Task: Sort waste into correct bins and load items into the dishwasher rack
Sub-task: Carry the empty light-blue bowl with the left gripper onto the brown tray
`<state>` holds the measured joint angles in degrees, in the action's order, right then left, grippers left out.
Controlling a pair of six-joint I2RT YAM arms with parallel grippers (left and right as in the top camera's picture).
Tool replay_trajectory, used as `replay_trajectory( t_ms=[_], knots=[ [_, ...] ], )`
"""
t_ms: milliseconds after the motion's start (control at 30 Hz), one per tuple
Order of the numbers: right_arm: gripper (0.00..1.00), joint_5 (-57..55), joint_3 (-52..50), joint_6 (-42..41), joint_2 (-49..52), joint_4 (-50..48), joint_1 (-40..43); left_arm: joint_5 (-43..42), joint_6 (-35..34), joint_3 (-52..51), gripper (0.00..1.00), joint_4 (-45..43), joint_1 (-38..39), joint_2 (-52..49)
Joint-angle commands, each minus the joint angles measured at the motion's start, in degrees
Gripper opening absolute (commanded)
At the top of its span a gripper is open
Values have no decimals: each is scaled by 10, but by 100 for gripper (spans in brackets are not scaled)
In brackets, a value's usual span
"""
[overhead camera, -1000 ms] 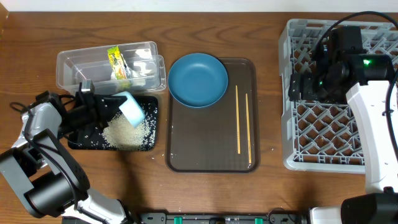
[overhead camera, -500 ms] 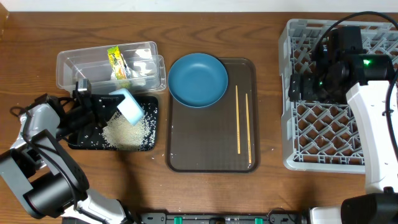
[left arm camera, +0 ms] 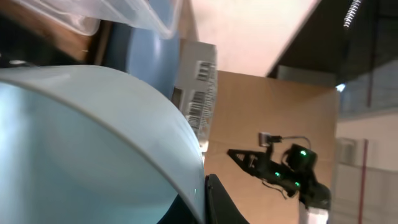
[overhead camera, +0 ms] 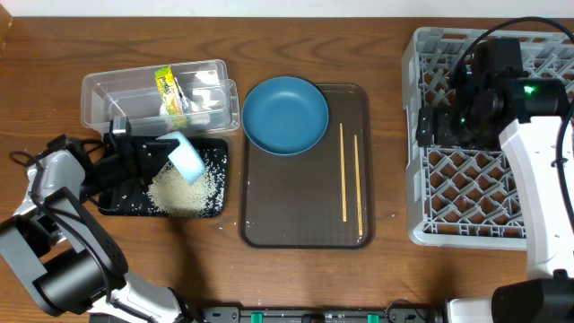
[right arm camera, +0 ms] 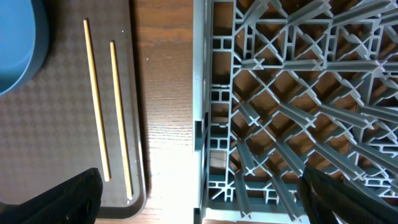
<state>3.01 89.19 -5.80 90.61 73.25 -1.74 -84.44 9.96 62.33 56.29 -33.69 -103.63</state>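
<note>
My left gripper (overhead camera: 154,151) is shut on the rim of a pale blue-white bowl (overhead camera: 186,156), which is tipped on its side over the black tray (overhead camera: 112,205). A heap of white rice grains (overhead camera: 179,190) lies in that tray under the bowl. In the left wrist view the bowl (left arm camera: 81,137) fills the lower left of the frame, its rim pinched by the left gripper (left arm camera: 202,202). The yellow-green wrapper (overhead camera: 168,90) lies in the clear tub (overhead camera: 99,94). The blue plate (overhead camera: 285,115) and two chopsticks (overhead camera: 343,170) rest on the brown tray (overhead camera: 296,211). My right gripper (overhead camera: 429,126) hangs open and empty over the left edge of the rack (overhead camera: 475,188).
A few rice grains lie scattered in the black tray around the heap. In the right wrist view the rack's wall (right arm camera: 205,93) stands just right of a strip of bare table, with the chopsticks (right arm camera: 94,93) on the brown tray (right arm camera: 50,155) to the left.
The left gripper has drawn slightly to the left with the tipped bowl. The right arm has not moved.
</note>
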Motion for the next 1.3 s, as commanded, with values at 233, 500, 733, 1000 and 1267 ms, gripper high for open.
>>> replay_trajectory(
  t_ms=[233,500,733,1000,1267],
  knots=[
    [99,-2,-2,8,5,0,-2,44,80,3,6,68,53,61],
    [99,-2,-2,7,5,0,-2,261,-19,3,6,20,232,188],
    [99,0,-2,7,5,1,-2,450,-149,2,6,-81,459,189],
    [99,2,-2,7,5,0,-2,614,-266,2,6,-201,665,127],
    [99,25,-2,7,5,0,-2,678,-283,3,14,-273,729,91]
  ],
)
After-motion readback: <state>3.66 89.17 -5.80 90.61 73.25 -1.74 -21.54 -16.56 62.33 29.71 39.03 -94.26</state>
